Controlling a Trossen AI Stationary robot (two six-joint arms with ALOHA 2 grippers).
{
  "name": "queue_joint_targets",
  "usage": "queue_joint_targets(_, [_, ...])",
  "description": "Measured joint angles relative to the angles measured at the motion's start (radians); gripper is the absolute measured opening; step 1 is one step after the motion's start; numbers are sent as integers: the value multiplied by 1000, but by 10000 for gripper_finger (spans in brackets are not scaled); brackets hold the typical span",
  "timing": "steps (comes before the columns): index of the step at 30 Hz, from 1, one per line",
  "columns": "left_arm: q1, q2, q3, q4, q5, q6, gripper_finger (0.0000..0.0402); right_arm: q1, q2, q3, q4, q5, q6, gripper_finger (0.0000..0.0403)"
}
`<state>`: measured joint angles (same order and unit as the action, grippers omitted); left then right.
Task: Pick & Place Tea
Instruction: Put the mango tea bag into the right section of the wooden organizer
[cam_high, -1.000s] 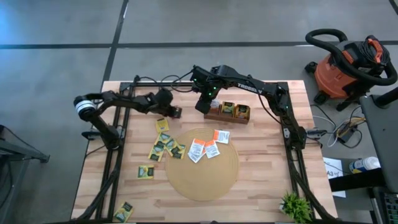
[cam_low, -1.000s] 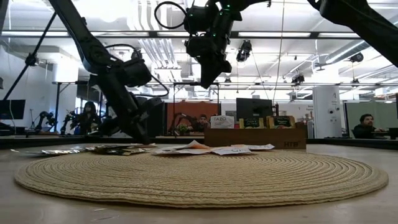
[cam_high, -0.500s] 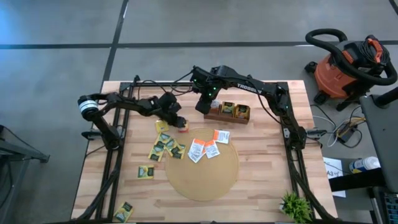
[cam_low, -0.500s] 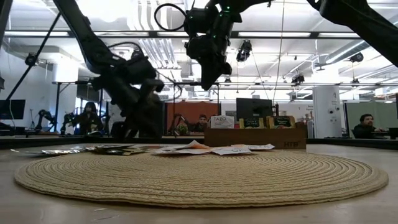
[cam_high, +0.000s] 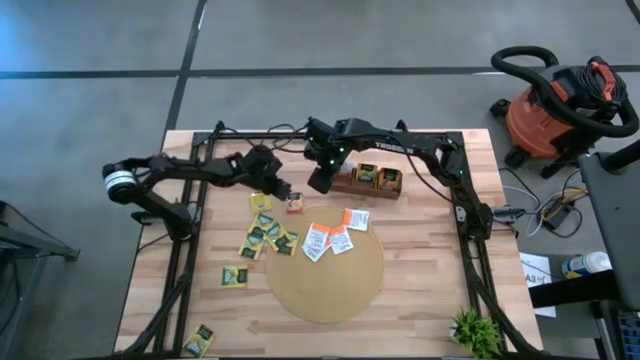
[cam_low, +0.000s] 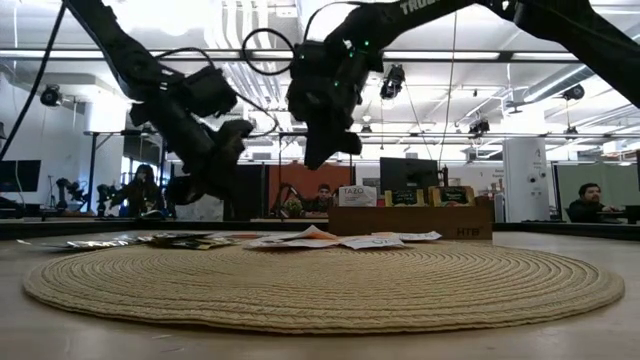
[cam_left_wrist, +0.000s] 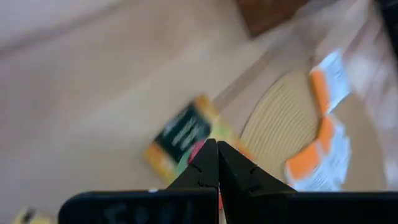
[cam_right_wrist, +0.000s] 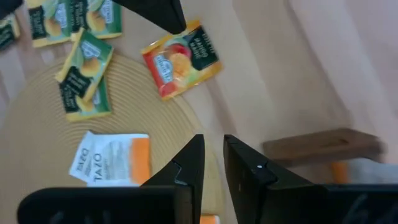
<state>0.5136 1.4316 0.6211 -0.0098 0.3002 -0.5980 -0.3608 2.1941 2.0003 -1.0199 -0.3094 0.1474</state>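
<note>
The left pincer (cam_high: 283, 190) is closed and empty; its wrist view is blurred. The right pincer (cam_high: 318, 184), fingers narrowly parted, holds nothing. Sachets (cam_high: 262, 236) lie on the wooden tabletop (cam_high: 420, 300) at the mat's (cam_high: 325, 285) 10 o'clock. People sit in the room behind.

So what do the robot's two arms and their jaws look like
Both arms are dark, slim and jointed, with black cables looping along them. The left arm has a white band near one joint; the right arm carries white lettering and a small green light. Each ends in two dark, tapering fingers.
</note>
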Motion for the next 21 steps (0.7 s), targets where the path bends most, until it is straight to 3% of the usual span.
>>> queue_joint_targets(9, [-44,14,-94,6,-41,23,0,16,0,-66,116,-14,88,59])
queue_joint_targets(15, [-44,17,-132,123,-48,24,0,33,0,-150,207,-83,214,59])
queue_joint_targets(21, [-51,9,-123,175,-51,19,0,49,0,-205,236,-84,265,59])
